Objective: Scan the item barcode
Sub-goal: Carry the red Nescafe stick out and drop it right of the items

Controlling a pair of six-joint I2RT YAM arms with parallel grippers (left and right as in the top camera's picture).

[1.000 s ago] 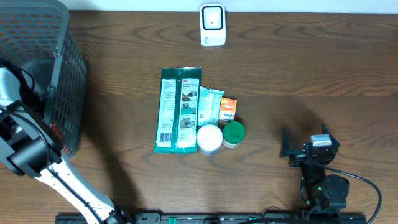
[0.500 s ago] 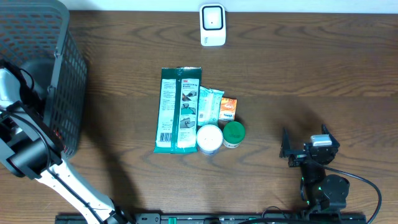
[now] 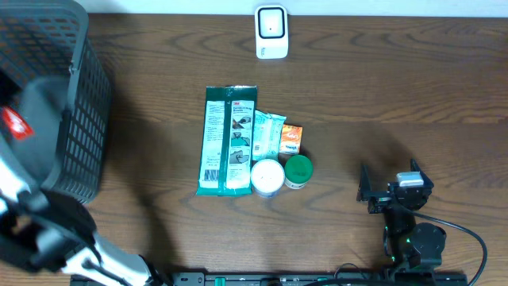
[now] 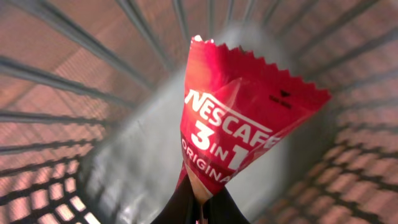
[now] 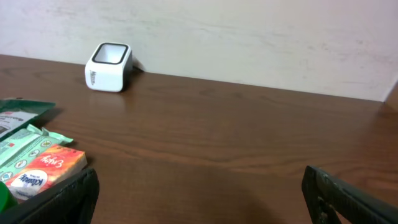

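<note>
A red Nescafe 3-in-1 sachet (image 4: 236, 124) stands upright in my left gripper (image 4: 200, 208), whose jaws are shut on its lower end, above the dark mesh basket (image 4: 56, 106). From overhead the sachet (image 3: 15, 122) shows as a red patch over the basket (image 3: 75, 87) at the far left. The white barcode scanner (image 3: 271, 32) stands at the table's far edge, and shows at the far left (image 5: 108, 61) in the right wrist view. My right gripper (image 3: 394, 193) rests open near the front right, with nothing between its fingers (image 5: 62, 196).
A cluster of goods lies mid-table: a long green packet (image 3: 227, 140), a pale green packet (image 3: 267, 133), a small orange box (image 3: 291, 139), a white-lidded jar (image 3: 267, 176) and a green-lidded jar (image 3: 298, 171). My white left arm (image 3: 48, 230) reaches over the front left corner.
My left gripper has shut on the sachet and risen with it, so the sachet now shows over the basket. The right arm and the goods have not moved.
</note>
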